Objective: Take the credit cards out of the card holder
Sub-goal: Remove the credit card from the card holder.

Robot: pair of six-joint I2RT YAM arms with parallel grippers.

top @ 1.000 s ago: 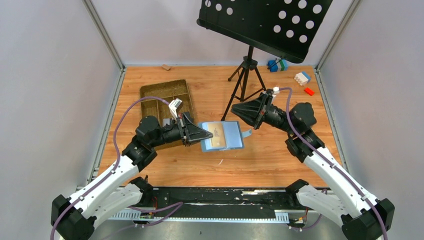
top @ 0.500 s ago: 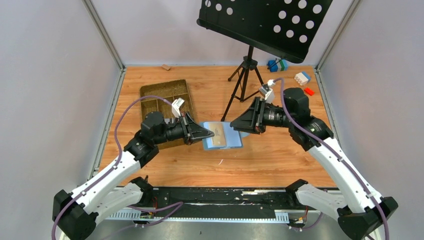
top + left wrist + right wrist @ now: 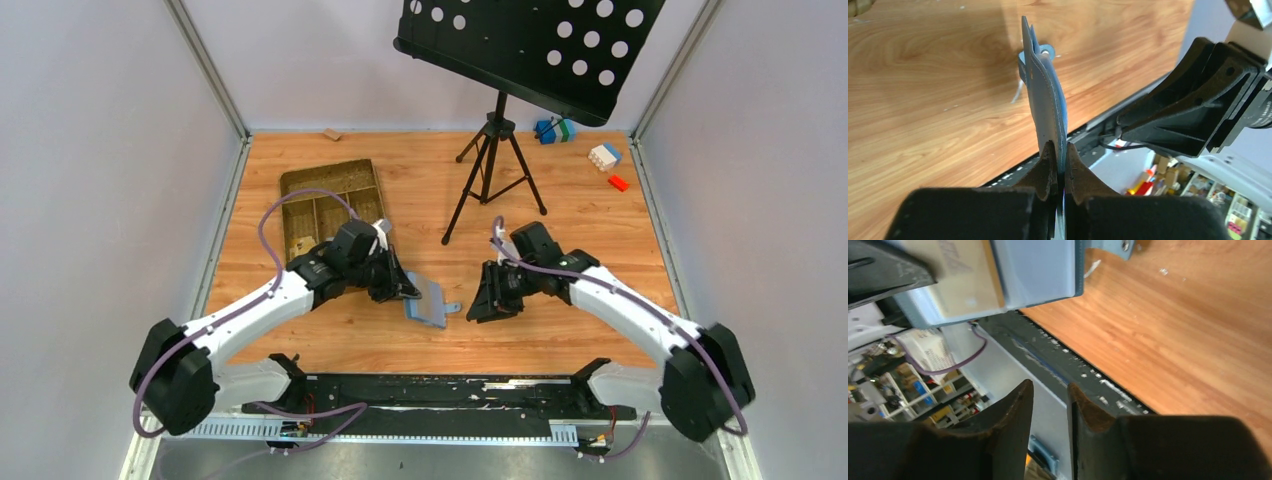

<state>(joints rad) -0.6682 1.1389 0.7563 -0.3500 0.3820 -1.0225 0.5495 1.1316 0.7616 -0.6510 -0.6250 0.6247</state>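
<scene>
At the near middle of the table, the left gripper (image 3: 1059, 150) is pressed tight on one edge of the card holder (image 3: 1048, 95), both fingers squeezing the blue leather with no gap showing. It holds the wallet on edge, lifted off the wood and leaning a little, its small tab (image 3: 1045, 51) with a metal snap at the end farthest from the fingers. From above, the card holder (image 3: 428, 302) hangs just beyond the left gripper (image 3: 405, 288), between the two arms.

Facing it from the other side, the right gripper (image 3: 1048, 390) has its fingers a narrow way apart, with nothing between them. It is near the wallet but does not touch it. Its camera looks onto the inner side of the card holder (image 3: 1033, 270), where a tan panel (image 3: 963, 280) lies beside a pale blue one (image 3: 1035, 267); the credit cards themselves cannot be made out. In the top view the right gripper (image 3: 482, 300) points towards the wallet across a small stretch of bare table (image 3: 400, 170).

Behind the left arm, a brown compartmented tray (image 3: 318, 183) lies flat. A black music stand (image 3: 530, 45) rises on its tripod (image 3: 492, 170) at the far middle. Coloured toy blocks (image 3: 555, 130) lie in the far right corner, with a white block (image 3: 604, 155) and a red one (image 3: 618, 182) nearby. A black rail (image 3: 440, 385) runs along the near edge.
</scene>
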